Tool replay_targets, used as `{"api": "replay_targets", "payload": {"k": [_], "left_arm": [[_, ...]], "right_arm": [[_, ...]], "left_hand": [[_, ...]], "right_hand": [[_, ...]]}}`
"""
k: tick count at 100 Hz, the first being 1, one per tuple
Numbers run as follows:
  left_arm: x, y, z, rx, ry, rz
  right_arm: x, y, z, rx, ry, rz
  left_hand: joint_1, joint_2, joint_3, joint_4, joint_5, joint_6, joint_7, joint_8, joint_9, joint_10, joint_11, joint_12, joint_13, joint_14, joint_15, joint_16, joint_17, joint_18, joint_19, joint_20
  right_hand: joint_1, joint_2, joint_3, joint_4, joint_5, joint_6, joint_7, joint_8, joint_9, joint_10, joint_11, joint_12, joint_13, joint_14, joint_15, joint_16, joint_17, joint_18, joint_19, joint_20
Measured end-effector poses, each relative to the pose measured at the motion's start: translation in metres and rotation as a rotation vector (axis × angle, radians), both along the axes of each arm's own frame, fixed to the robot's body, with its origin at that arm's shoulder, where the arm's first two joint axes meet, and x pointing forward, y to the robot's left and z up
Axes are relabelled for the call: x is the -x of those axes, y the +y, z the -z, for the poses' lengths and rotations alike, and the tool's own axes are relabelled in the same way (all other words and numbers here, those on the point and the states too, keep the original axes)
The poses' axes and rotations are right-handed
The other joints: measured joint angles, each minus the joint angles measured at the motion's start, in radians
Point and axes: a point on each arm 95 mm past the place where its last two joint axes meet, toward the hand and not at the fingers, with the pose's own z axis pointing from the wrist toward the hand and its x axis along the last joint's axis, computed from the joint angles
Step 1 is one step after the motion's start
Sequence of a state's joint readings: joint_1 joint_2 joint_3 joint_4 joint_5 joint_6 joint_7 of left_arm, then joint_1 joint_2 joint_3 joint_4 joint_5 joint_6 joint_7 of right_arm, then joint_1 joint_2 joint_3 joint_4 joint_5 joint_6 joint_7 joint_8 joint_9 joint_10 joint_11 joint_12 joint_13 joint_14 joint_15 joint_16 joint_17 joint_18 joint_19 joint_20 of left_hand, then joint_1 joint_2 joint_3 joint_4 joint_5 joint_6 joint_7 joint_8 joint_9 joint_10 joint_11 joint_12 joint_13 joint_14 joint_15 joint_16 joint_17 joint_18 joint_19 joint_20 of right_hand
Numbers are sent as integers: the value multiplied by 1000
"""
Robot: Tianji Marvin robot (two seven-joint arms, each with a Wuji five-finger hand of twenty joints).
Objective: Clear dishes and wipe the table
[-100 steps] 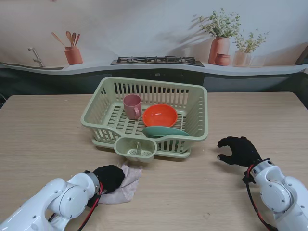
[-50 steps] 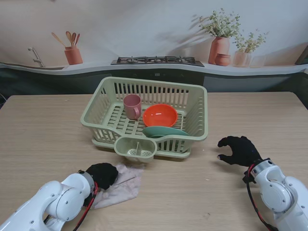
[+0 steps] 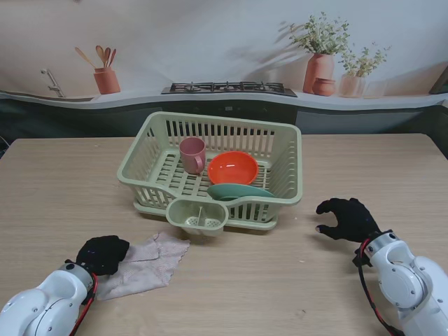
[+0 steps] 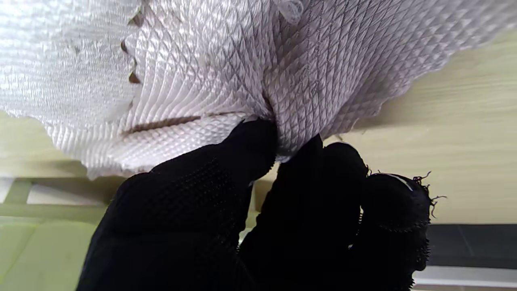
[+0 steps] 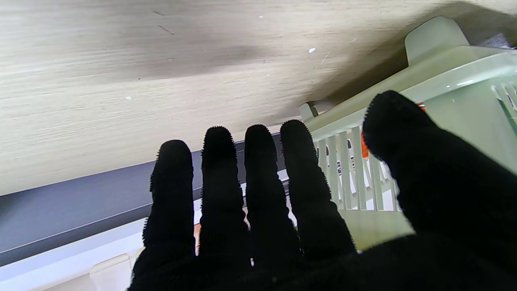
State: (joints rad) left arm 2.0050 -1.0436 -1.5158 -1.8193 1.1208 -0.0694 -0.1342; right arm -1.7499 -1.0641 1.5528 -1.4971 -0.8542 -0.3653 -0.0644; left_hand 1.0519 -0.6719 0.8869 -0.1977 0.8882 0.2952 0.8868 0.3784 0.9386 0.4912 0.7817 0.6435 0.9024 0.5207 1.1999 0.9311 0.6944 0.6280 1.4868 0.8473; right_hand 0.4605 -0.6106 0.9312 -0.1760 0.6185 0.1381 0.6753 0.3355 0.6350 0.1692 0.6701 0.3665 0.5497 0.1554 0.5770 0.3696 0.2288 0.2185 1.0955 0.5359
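Observation:
A pale pink cloth (image 3: pixel 145 262) lies spread on the wooden table, near me on the left. My left hand (image 3: pixel 102 253) rests on its left edge with black-gloved fingers (image 4: pixel 250 149) pinched into the fabric (image 4: pixel 194 68). The green dish rack (image 3: pixel 283 157) at the table's middle holds a pink mug (image 3: pixel 192 154), an orange bowl (image 3: pixel 232 168) and a teal plate (image 3: pixel 238 191). My right hand (image 3: pixel 346 219) hovers right of the rack with fingers (image 5: pixel 258 173) spread and nothing in it; the rack's wall (image 5: pixel 448 81) shows beside it.
A small cutlery cup (image 3: pixel 198 217) hangs on the rack's near side, just beyond the cloth. Behind the table runs a counter with a stove (image 3: pixel 229 88), a utensil pot (image 3: pixel 106 78) and potted plants (image 3: pixel 320 56).
My left hand has slid left across the table, dragging the cloth with it away from the cutlery cup. The cloth has spread flatter. The right hand has stayed still.

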Motion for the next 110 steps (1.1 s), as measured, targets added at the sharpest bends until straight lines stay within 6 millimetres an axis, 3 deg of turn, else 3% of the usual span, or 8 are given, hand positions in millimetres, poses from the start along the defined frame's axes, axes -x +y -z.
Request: {"api": "replay_targets", "payload": {"k": [10, 15, 20, 70, 80, 97, 110], "left_arm": [[0, -5, 6, 0, 34, 13], [-1, -11, 9, 11, 63, 19], [-5, -18, 8, 28, 92, 21], [-31, -92, 0, 108, 306, 105], [-34, -94, 1, 99, 318, 113], [-35, -91, 0, 50, 311, 108], [-32, -73, -2, 12, 281, 53]], "right_arm": [[0, 0, 0, 1, -1, -2], [0, 0, 0, 1, -1, -2], [0, 0, 0, 1, -1, -3], [0, -2, 0, -1, -6, 2], [0, -3, 0, -1, -7, 2], [0, -3, 0, -1, -7, 2], [0, -3, -1, 0, -6, 3]], "left_hand": [[0, 0, 0, 0, 0, 0, -1, 0, 0, 0, 0, 0, 0, 0, 0, 0, 0, 0, 0, 0], [3, -2, 12, 7, -1, 79, 31, 17, 0, 0, 0, 0, 0, 0, 0, 0, 0, 0, 0, 0], [3, -11, 25, 7, -1, 96, 45, 25, 0, 0, 0, 0, 0, 0, -3, -2, 0, 0, 0, 0], [-1, -35, 36, 8, -1, 93, 71, 27, -8, 0, 17, 0, -31, 0, -37, -26, -43, 0, -52, 0], [-30, -65, 81, 11, -1, 83, 91, 40, -39, 0, 57, 6, -42, -1, -25, -26, -50, 0, -52, 0], [-52, -98, 79, 10, 4, 10, 120, 55, -104, 12, 114, 6, -81, -11, 28, -3, -66, 0, -48, 0], [-51, -85, 73, 5, 17, -1, 78, 49, -142, 13, 98, 6, -103, -25, 62, 15, -76, 0, -41, 0]], "right_hand": [[0, 0, 0, 0, 0, 0, 0, 0, 0, 0, 0, 0, 0, 0, 0, 0, 0, 0, 0, 0], [0, 0, 0, 0, 0, 0, 0, 0, 0, 0, 0, 0, 0, 0, 0, 0, 0, 0, 0, 0], [0, 0, 0, 0, 0, 0, 0, 0, 0, 0, 0, 0, 0, 0, 0, 0, 0, 0, 0, 0], [0, 0, 0, 0, 0, 0, -1, 0, 0, 0, 0, 0, 0, 0, 0, 0, -2, 0, 0, 0], [0, 0, 0, 0, 0, 0, -1, 0, 0, 0, 0, 0, 0, 0, 0, 0, -2, 0, 0, 0], [0, 0, 0, 0, 0, 0, -2, 0, -1, 0, 0, 0, -2, 0, 0, 0, -2, 0, 0, 0], [0, 0, 0, 0, 0, 0, -2, 0, -1, 0, 0, 0, -3, 0, 0, 1, -2, 0, 0, 0]]}}
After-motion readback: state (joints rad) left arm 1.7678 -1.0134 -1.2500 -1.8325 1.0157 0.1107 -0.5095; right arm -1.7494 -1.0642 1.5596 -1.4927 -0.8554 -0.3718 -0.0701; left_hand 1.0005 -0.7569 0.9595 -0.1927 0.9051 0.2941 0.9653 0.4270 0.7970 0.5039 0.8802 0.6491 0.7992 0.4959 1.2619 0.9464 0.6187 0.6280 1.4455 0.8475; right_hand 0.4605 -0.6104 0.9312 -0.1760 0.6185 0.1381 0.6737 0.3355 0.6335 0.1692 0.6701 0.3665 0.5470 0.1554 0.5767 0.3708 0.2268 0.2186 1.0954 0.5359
